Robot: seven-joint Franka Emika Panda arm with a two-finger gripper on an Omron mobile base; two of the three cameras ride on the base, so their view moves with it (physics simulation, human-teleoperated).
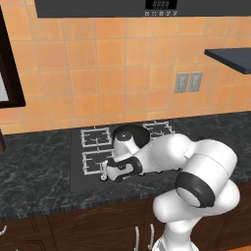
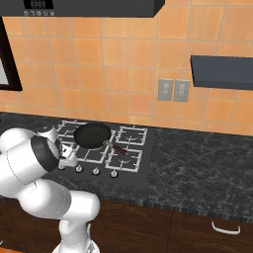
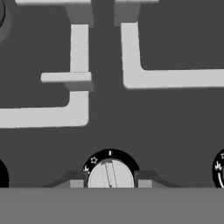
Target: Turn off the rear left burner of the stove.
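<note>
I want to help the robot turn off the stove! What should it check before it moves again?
1. Gripper lined up with a knob: ok, one fingertip each side.
2. Fingers pressing the knob: cannot tell.
3. It is the knob for the rear left burner: cannot tell.
4. Burner flame out: cannot tell.
5. Frying pan away from the knobs: ok.

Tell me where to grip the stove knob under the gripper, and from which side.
Grip the round silver knob across its rim, one finger on each opposite side, coming straight down from above. It stands up from the flat stove, so only its sides offer a hold. The gripper already straddles it.
</note>
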